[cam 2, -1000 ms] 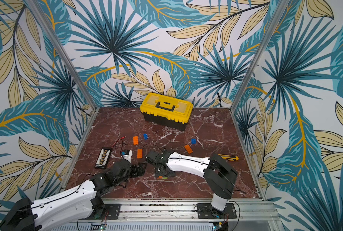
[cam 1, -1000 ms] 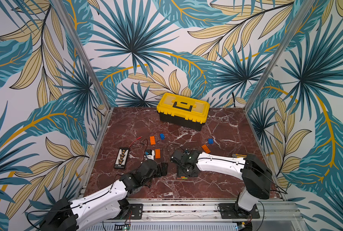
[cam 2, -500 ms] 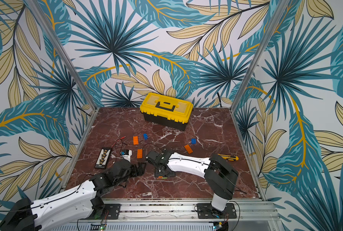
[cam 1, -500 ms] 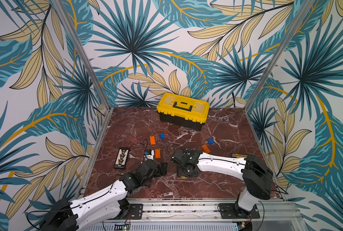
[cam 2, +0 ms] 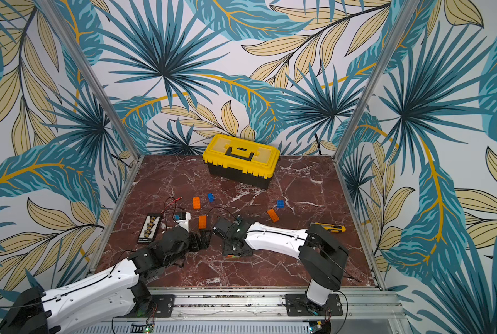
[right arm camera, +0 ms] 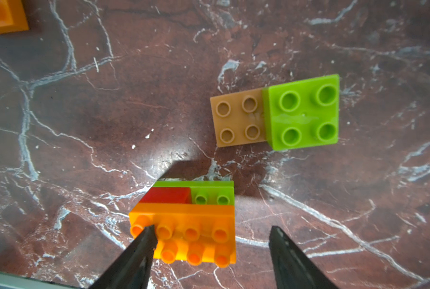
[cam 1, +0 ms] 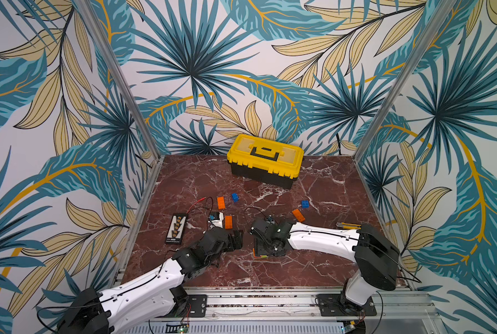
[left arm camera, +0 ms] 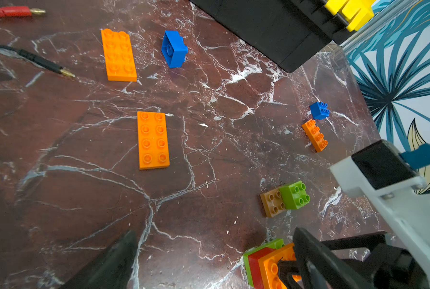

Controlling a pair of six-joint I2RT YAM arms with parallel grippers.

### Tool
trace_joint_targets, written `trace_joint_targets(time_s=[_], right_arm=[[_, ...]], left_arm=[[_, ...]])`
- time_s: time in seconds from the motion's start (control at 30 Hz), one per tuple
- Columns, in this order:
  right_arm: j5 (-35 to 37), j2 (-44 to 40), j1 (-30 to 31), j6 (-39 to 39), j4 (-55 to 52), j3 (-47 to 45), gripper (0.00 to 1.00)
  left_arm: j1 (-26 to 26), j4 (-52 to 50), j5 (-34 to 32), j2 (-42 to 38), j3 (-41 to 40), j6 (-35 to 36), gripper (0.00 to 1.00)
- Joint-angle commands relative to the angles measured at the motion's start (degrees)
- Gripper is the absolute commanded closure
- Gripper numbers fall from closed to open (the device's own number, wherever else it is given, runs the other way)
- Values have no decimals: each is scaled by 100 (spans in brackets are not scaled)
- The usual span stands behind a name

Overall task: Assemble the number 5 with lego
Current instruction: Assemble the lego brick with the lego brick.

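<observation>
Near the front of the red-brown marble table (cam 1: 183,185), the part-built lego stack (left arm camera: 259,262) sits under the right gripper (right arm camera: 211,230). It has a lime green studded brick (right arm camera: 211,197) at the base, a red brick (right arm camera: 169,195) on that, and an orange oblong studded brick (right arm camera: 184,225) on top. Jaws are parted, nothing gripped. One fingertip (right arm camera: 144,240) is on or just over an end stud; the other is clear of the brick's far end. The left gripper (left arm camera: 214,235) is spread wide & empty, w/ one finger (left arm camera: 306,247) just beside the stack.

Risks, as I judge:
- That fingertip could snag the stud & tip or drag the stack on lift-off, esp. if the orange top isn't pressed home.
- Both grippers crowd one spot, so a careless move by either could knock the other, or the stack.
- The tan studded brick (right arm camera: 236,117) w/ a lime green square brick (right arm camera: 304,112) at its end (on it or against it, can't tell) lies near & could get bumped.

Room:
- Bare marble lies btwn the stack & the nearest loose orange oblong (left arm camera: 154,140); a second orange oblong (left arm camera: 118,55) is beyond it.
- A third orange oblong (left arm camera: 315,135) & a small blue brick (left arm camera: 319,110) lie farther out.
- A tipped blue brick (left arm camera: 174,48) lies on its side.
- The yellow-and-black plastic toolbox (cam 1: 264,164) is well back.
- The aluminium front rail (cam 1: 270,297) is near the stack.
- A black test lead (left arm camera: 41,61) lies off to the left.
</observation>
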Motion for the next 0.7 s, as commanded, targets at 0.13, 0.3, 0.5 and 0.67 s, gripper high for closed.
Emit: trace_joint_targets(time_s=[0.13,0.3,0.5,0.67], right_arm=[[422,-512,-4,44,150,-246,24],[802,-949,-3,68,443,-513,8],[781,-1194,-2,92,595,-624,1],[789,-1113,-3,92,109,-322,1]], left_arm=[[86,-274,-95,-222,462,297,0],[121,-514,-210,-545,529,428,0],[139,-533,-100,-716,462,390,0],[141,-392,-33,-699,422,359,0]])
